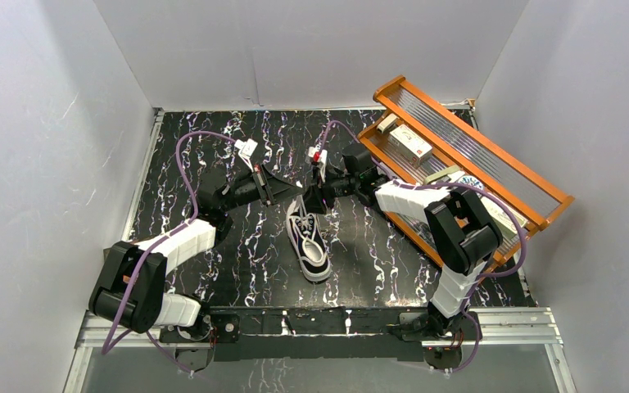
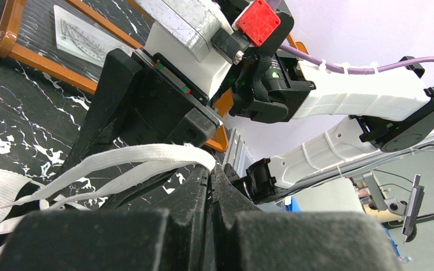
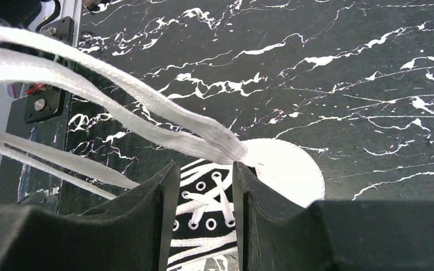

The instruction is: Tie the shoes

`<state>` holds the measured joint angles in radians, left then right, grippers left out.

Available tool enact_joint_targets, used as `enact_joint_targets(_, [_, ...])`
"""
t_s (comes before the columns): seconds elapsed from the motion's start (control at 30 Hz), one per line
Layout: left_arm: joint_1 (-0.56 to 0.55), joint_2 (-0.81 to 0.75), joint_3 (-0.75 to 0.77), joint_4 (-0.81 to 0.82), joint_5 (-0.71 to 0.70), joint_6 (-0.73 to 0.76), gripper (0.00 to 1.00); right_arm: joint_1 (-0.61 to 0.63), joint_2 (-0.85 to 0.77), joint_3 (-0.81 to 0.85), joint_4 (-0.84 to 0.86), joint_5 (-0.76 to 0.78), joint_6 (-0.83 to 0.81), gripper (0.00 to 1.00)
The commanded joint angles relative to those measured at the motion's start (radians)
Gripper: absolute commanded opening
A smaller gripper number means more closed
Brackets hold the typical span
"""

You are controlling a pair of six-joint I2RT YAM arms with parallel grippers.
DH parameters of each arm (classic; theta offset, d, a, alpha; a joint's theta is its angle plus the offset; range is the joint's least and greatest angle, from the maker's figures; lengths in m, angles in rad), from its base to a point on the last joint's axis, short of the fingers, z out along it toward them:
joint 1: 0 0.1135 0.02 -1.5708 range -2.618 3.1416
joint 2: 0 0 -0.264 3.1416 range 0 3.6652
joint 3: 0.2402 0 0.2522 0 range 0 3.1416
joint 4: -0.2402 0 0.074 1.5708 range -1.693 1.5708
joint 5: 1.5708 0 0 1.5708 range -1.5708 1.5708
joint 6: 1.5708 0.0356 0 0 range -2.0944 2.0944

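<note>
Left hand [image 2: 210, 176] pinches white laces [image 2: 147, 152] of sneaker [image 1: 311, 242]

White lace [image 2: 147, 161] in left pincer [image 2: 210, 182]

Shoe [image 1: 309, 239] on counter [image 1: 360, 266], directly under R hand [image 1: 314, 203], heel pointing away from hands twd arm bases. L hand [image 1: 293, 190] just left of R hand, tips nearly meeting. Laces [image 2: 147, 159] run from shoe up to L hand tips, crossing in front of R hand tips. Tray [image 1: 467, 160] right of + behind R hand; boxes [image 1: 409, 146] in it.
</note>
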<state>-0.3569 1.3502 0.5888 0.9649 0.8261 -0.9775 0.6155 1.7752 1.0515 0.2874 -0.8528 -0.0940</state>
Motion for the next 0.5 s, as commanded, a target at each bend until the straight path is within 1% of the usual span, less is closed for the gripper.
enact_joint_targets(0.0, [0.005, -0.053, 0.015, 0.058, -0.005, -0.002, 0.00, 0.003, 0.001, -0.001, 0.078, 0.012, 0.017, 0.47])
enact_joint_targets(0.27, [0.005, -0.054, 0.014, 0.059, -0.009, -0.003, 0.00, 0.018, 0.038, 0.006, 0.174, 0.006, 0.082, 0.46])
enact_joint_targets(0.33, [0.006, -0.054, 0.014, 0.059, -0.006, -0.003, 0.00, 0.022, 0.049, 0.014, 0.183, 0.016, 0.086, 0.44])
enact_joint_targets(0.4, [0.005, -0.051, 0.017, 0.060, -0.003, -0.003, 0.00, 0.024, 0.055, 0.021, 0.182, 0.040, 0.086, 0.36])
enact_joint_targets(0.47, [0.006, -0.050, 0.019, 0.059, -0.002, -0.002, 0.00, 0.024, 0.045, 0.028, 0.143, 0.069, 0.066, 0.21])
